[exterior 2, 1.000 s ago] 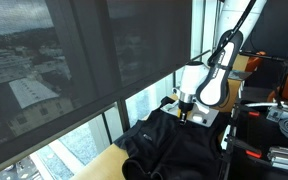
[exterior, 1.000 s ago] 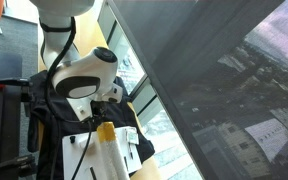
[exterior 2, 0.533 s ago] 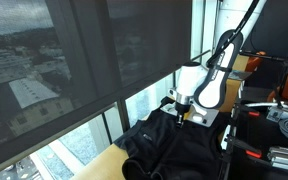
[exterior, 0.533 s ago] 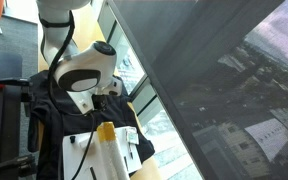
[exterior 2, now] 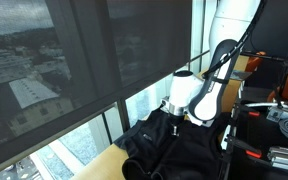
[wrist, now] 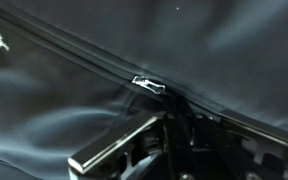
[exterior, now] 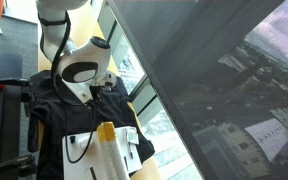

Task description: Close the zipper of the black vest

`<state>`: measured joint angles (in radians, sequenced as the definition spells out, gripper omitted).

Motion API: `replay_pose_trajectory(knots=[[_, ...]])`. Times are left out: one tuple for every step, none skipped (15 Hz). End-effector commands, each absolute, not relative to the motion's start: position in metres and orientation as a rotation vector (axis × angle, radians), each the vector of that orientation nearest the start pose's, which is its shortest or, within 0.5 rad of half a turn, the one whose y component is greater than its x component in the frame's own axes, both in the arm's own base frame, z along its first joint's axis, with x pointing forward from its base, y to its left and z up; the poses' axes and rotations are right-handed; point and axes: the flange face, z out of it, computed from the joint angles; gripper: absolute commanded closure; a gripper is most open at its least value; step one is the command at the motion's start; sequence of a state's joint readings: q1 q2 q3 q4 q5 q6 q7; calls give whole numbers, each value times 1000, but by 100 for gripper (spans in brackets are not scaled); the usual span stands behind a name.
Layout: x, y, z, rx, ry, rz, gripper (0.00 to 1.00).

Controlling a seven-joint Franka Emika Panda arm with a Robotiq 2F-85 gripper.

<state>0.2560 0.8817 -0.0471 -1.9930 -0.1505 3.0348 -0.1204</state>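
The main risk is that the pincer (wrist: 179,125) nips loose cloth of the black vest (wrist: 219,40) along with the small silver pull (wrist: 149,84), so the soft fabric would bunch and the zipper (wrist: 79,52) would stay open. In the wrist view the pull lies just beside the tips at about 11 o'clock, seemingly gripped by its end. The pincer is clenched.
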Motion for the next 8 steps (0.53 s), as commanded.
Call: replay_pose_trajectory(knots=[[575,170,20,-3067,-854,-238,98],[577,175,22,-3066,-867,-231,98],[578,182,21,-3059,-883,-222,98],[578,188,22,-3056,-898,-213,98],[579,196,23,-3049,-910,-210,98],[579,203,24,-3041,-921,-205,98],[579,213,26,-3033,-933,-203,98],[580,220,27,-3024,-947,-203,98]])
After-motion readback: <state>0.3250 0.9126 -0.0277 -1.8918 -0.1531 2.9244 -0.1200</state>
